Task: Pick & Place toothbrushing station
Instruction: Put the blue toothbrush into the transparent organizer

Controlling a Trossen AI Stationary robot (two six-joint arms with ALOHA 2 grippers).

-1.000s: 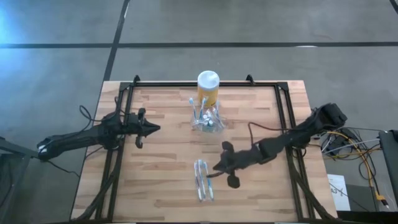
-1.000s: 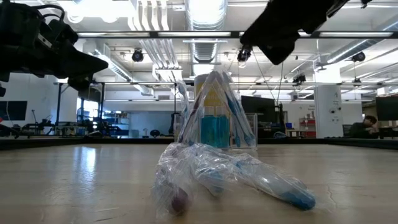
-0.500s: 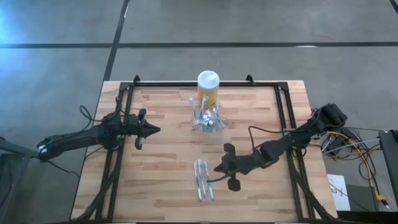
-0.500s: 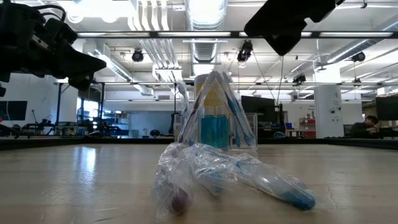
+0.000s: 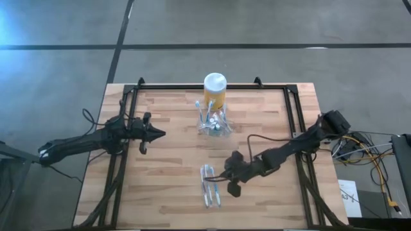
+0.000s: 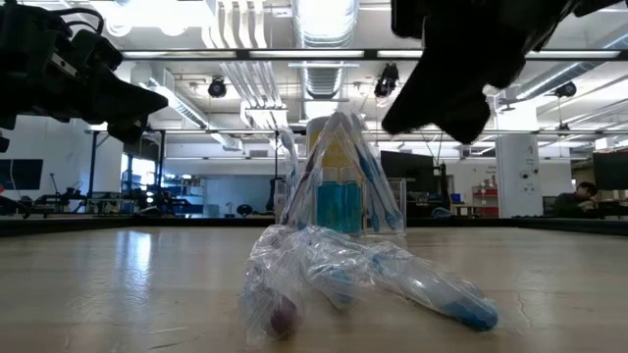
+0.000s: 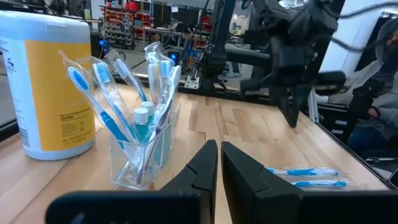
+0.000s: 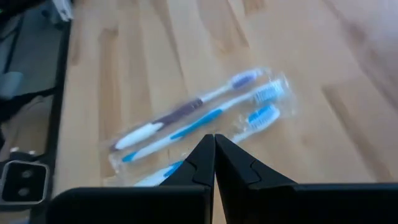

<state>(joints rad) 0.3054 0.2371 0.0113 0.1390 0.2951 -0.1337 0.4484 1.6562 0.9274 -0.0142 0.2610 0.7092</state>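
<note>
Hovering just beside the wrapped toothbrushes (image 5: 210, 185) at the near table edge: right gripper (image 5: 225, 178), fingers pressed together, empty. Farther back, mid-table, the clear holder (image 5: 214, 125), crowded with brushes, just before the yellow jar (image 5: 214, 91). Probably light, stiff, slippery, top-heavy; best gripped across one thin wall. Far left: left gripper (image 5: 157, 133), nearly closed, empty.

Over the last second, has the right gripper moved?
Yes. In the low view the right gripper, shut, has come down towards the wrapped toothbrushes lying on the table; those have stayed put.
</note>
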